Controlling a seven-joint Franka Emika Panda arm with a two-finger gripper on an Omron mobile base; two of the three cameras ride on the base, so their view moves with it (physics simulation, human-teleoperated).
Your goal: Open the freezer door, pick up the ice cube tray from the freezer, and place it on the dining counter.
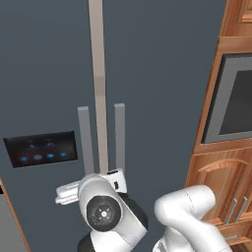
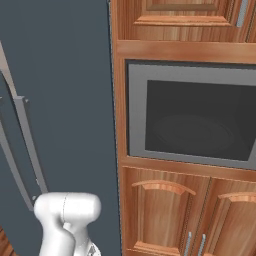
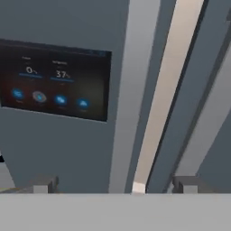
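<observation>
The freezer door (image 1: 44,74) is a tall dark slate-grey panel, shut, with a black dispenser panel (image 1: 42,149) showing blue lights. Its long grey bar handle (image 1: 84,140) stands just right of that panel. In the hand view the freezer door (image 3: 54,149), dispenser panel (image 3: 54,81) and handle (image 3: 133,90) are close ahead. My gripper (image 3: 116,185) is open, its fingertips (image 3: 43,185) spread wide with the handle running up between them, short of touching. The closed door hides the freezer's inside and the ice cube tray. The dining counter is out of view.
The plain dark grey door (image 1: 162,74) with its own bar handle (image 1: 119,135) is shut to the right, a beige strip (image 1: 98,74) between the doors. Wooden cabinets with a built-in microwave (image 2: 195,115) stand further right, cupboard doors (image 2: 165,215) below it.
</observation>
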